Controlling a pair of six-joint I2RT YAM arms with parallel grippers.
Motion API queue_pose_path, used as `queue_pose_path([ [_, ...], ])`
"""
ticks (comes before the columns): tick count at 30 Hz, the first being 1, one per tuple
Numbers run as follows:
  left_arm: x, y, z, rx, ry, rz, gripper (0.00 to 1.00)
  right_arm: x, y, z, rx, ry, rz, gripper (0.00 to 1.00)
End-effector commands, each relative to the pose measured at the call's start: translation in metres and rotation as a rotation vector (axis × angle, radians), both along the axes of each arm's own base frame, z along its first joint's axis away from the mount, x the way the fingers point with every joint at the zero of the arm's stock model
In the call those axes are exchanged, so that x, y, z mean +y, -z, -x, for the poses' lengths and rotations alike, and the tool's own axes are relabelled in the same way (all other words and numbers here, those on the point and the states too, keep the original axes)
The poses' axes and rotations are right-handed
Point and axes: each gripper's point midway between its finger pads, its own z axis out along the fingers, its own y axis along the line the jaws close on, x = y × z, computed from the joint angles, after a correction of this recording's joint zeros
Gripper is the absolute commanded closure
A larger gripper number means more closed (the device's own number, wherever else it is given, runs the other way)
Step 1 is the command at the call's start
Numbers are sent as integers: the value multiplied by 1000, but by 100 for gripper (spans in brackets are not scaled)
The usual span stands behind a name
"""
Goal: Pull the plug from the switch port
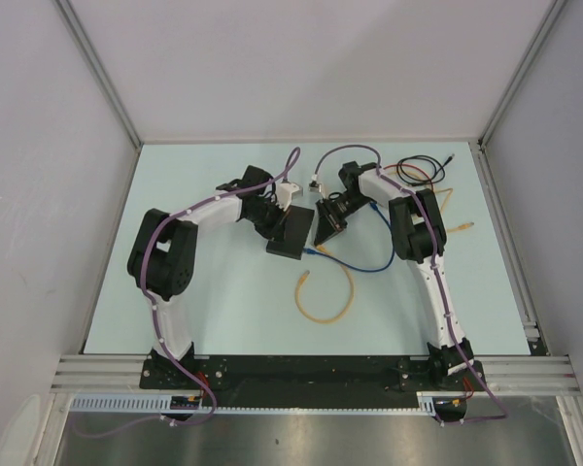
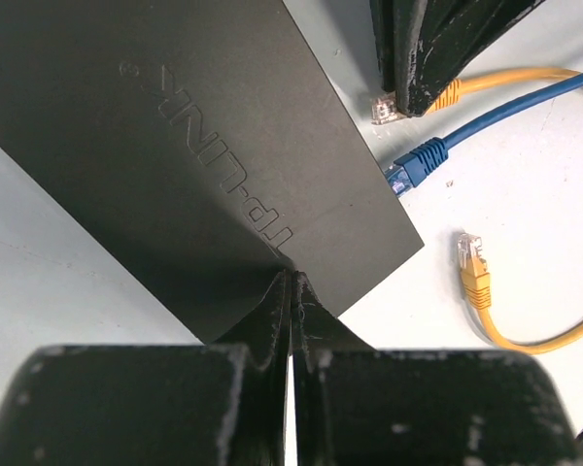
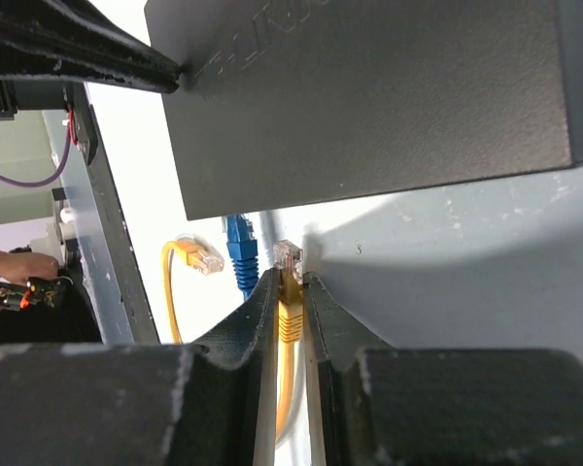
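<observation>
At lower centre of its wrist view the right tool [image 3: 290,283] clamps the yellow plug [image 3: 288,256], long axis pointing up-frame at the switch [image 3: 389,97] just above, whose corner the closed left tool [image 2: 291,287] touches.

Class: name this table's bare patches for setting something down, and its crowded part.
Bare: the far-left corner of the pale table, and the near strip between the looped yellow cable and the near edge. Crowded: around the flat matte-black switch.
</observation>
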Motion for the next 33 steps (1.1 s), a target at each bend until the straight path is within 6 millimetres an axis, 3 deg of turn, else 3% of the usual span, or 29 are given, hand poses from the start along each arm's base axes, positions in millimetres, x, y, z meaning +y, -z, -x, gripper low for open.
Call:
queue_pose_path([
  [1, 9, 19, 16, 53, 8, -70, 100, -1, -6, -24, -145, 8, 64, 83],
  [2, 9, 19, 17, 53, 10, -69, 100, -2, -12, -28, -167, 18, 71, 69],
  [3, 10, 18, 17, 48, 9, -68, 100, -5, -30, -35, -222, 30, 66, 65],
  [5, 10, 18, 19, 48, 11, -65, 99, -15, -47, -42, -304, 36, 75, 57],
  [6, 9, 17, 18, 46, 11, -62, 99, -17, -72, -45, -381, 41, 62, 56],
  [9, 8, 18, 19, 53, 7, -58, 99, -37, -80, -36, -464, 46, 100, 55],
  [13, 5, 17, 18, 74, 5, -42, 99, -63, -99, 18, -565, -44, 128, 59],
  [17, -1, 13, 15, 81, 4, -16, 98, -89, -71, 101, -482, -298, 165, 61],
  [23, -4, 18, 20, 151, -6, -14, 98, -94, -58, 130, -665, -599, 129, 54],
  [24, -5, 19, 23, 159, -4, -10, 98, -94, -49, 143, -675, -680, 129, 54],
  [28, -5, 19, 26, 176, -11, -1, 97, -87, -35, 150, -800, -888, 45, 54],
  [33, -2, 18, 32, 175, -17, -1, 97, -89, -23, 162, -824, -1012, -5, 53],
])
